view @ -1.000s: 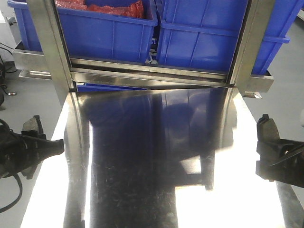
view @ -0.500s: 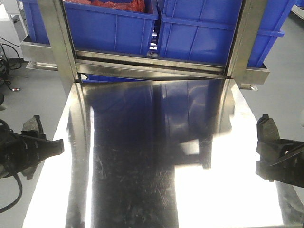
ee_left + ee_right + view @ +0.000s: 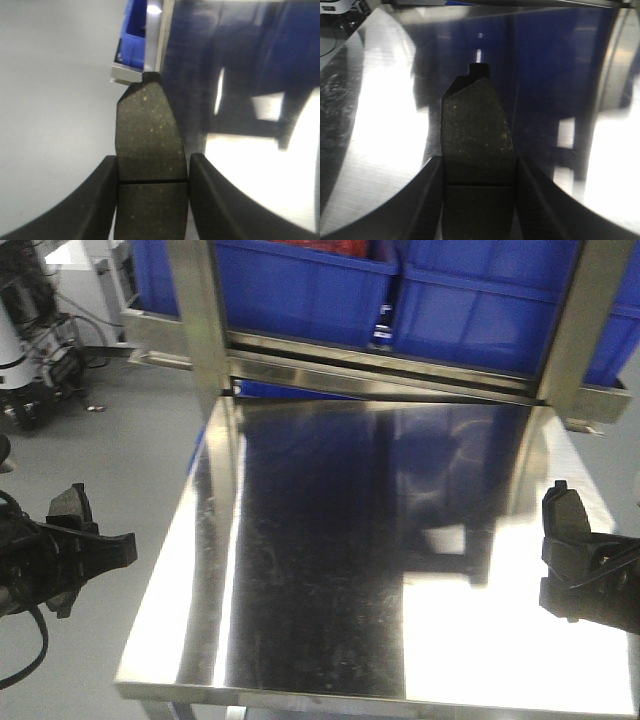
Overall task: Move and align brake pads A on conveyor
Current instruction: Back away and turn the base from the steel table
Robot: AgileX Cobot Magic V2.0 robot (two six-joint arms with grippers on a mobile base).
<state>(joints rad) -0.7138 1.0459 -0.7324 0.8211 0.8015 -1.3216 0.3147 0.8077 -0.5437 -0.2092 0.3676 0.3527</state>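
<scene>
Each gripper carries one brake pad A. My left gripper point(image 3: 80, 532) hangs over the grey floor just left of the steel table, shut on a speckled dark grey pad point(image 3: 68, 502). In the left wrist view that pad point(image 3: 149, 130) stands between the two black fingers point(image 3: 102, 200) of the left gripper point(image 3: 152, 159), its cross groove level with them. My right gripper point(image 3: 578, 552) is over the table's right edge, shut on a second pad point(image 3: 558, 508). The right wrist view shows this pad point(image 3: 477, 132) clamped in the right gripper point(image 3: 478, 162). The conveyor is out of view.
A shiny stainless steel table point(image 3: 350, 570) fills the middle, its front edge point(image 3: 370, 695) near. Behind it, blue plastic bins point(image 3: 300, 280) sit on a steel rack with upright posts point(image 3: 195, 300). Equipment and cables point(image 3: 25, 340) stand on the floor at far left.
The whole scene has slid rightward and slightly upward in the front view, and the table's front edge now shows. Both grippers keep their places in the frame, each still holding its pad.
</scene>
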